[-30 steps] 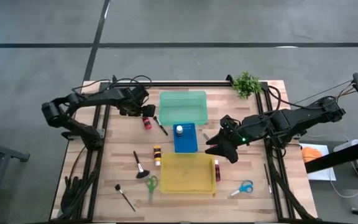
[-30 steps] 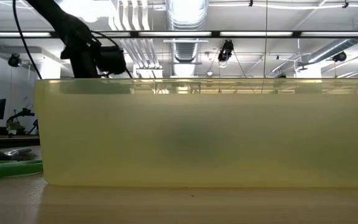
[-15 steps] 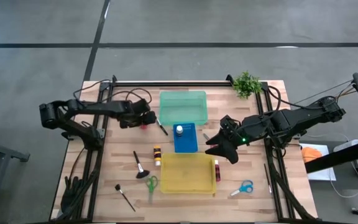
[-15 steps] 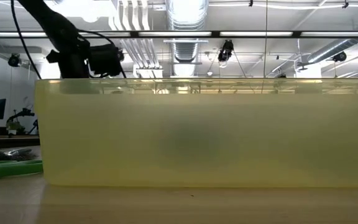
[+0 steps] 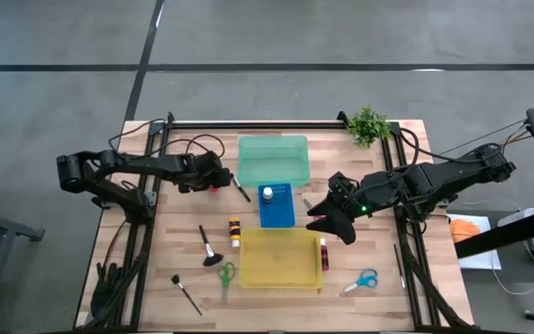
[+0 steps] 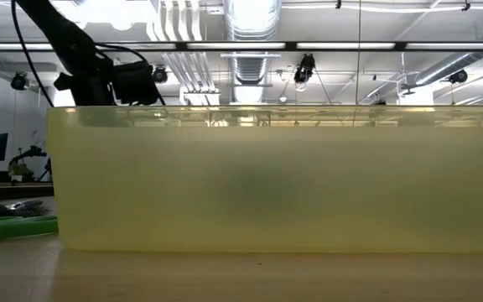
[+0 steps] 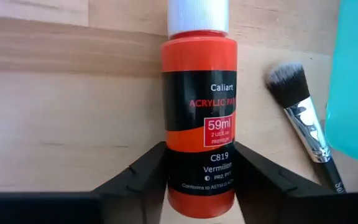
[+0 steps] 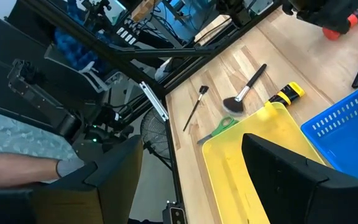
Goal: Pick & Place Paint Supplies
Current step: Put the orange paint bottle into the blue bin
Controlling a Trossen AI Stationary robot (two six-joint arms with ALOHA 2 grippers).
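A red paint bottle [image 7: 197, 93] with a white cap lies on its side on the wooden table, left of the green tray [image 5: 273, 158]. My left gripper [image 7: 199, 168] is down over it [image 5: 209, 176], shut on its body. A black-handled brush [image 7: 303, 118] lies right beside the bottle. My right gripper [image 5: 327, 215] hangs open above the table, right of the blue tray [image 5: 281, 211], with nothing between its fingers [image 8: 191, 180]. My left gripper pinches the red bottle's lower body, near its base [image 7: 179, 180], between its two fingers, one on each side. The fingers come steeply from above and lie across the bottle. The bottle lies flat on the table.
The blue tray holds a white-capped bottle [image 5: 267, 194]. The yellow tray [image 5: 279, 257] stands near the front and fills the low view [image 6: 275, 176]. A yellow-black bottle [image 5: 235, 232], two brushes [image 5: 206, 243] [image 5: 186, 292], green scissors [image 5: 225, 275], a magenta bottle [image 5: 324, 252] and blue scissors [image 5: 363, 280] lie around it. A plant [image 5: 368, 123] stands far right.
My left gripper has come down and toward the table's near edge onto the red bottle, rolling its wrist as it went. The bottle has stayed where it lay.
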